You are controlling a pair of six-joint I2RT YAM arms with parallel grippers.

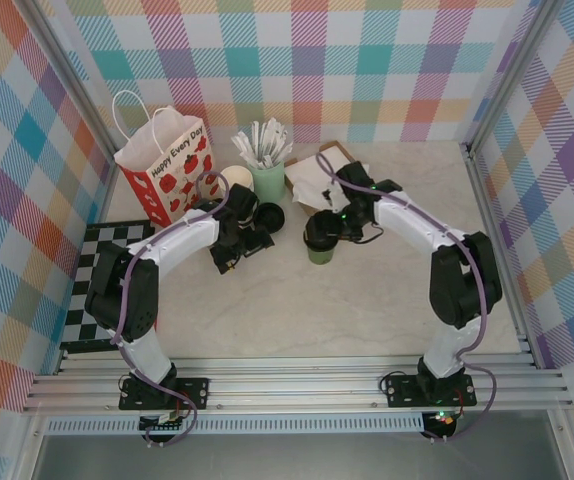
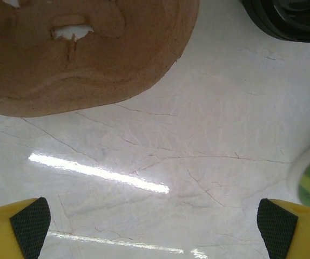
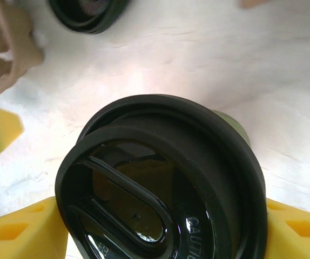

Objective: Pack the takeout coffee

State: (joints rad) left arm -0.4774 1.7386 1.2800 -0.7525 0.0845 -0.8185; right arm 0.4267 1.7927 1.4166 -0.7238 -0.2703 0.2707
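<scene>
The takeout coffee (image 3: 160, 183) is held above the bench (image 1: 367, 310), near-right of the pale green cup (image 1: 267, 180) holding wrapped sticks (image 1: 260, 143). The right claw (image 3: 160, 232) grips it. The left claw (image 2: 155, 229) stands open over bare bench, near-left of that cup.

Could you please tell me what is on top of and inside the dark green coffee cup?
A round black plastic lid sits on the dark green cup. The lid covers the opening, so its contents cannot be seen.
</scene>
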